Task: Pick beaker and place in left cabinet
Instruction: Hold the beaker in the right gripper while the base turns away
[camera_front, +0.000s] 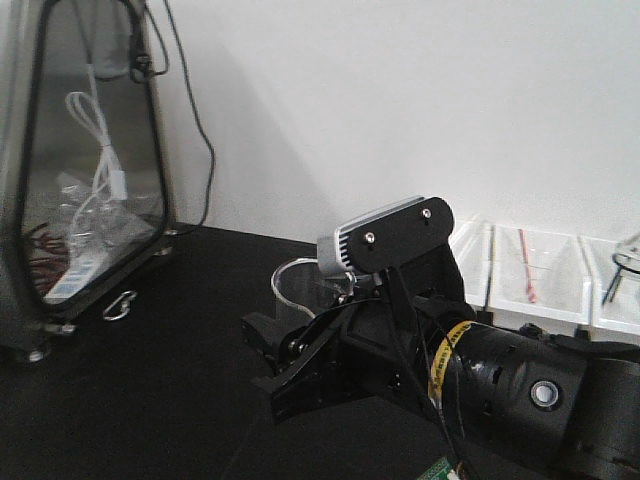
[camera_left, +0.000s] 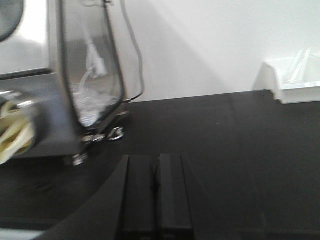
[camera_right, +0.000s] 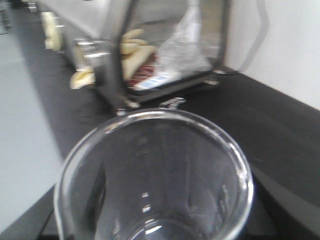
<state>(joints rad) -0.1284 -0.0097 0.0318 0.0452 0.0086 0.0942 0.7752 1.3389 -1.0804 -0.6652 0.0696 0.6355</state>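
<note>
Right gripper (camera_front: 258, 355) straddles the beaker (camera_right: 155, 170): in the right wrist view dark finger shapes sit low on either side of the glass, and its open mouth fills most of that picture. Whether the pads press on the wall or stand just off it I cannot tell, since blur and the glass itself hide the contact. In the front view the beaker (camera_front: 298, 285) shows only its rim and upper wall above the black fingers. Its base is hidden behind them, so I also cannot tell whether it stands on the black tabletop (camera_front: 150, 400) or hangs clear of it.

By its look the beaker is thin clear glass: light, stiff, smooth enough to slip, and likely to crack under a hard squeeze or a knock against metal. It appears empty. The best hold, I judge, is on the straight wall at about mid-height, with the pads on opposite sides, below the flared rim and away from the spout, and with only moderate force.

The left cabinet (camera_front: 90, 150) stands at the left edge of the front view, its glass-paned side towards the beaker and a stretch of bare tabletop between the two. From the right wrist it lies ahead, beyond the beaker's mouth. White bins (camera_front: 575, 270) sit against the wall behind the arm.

The left gripper (camera_left: 157, 160) has its fingers pressed together with nothing between them, well above the tabletop and with the cabinet off to its left
</note>
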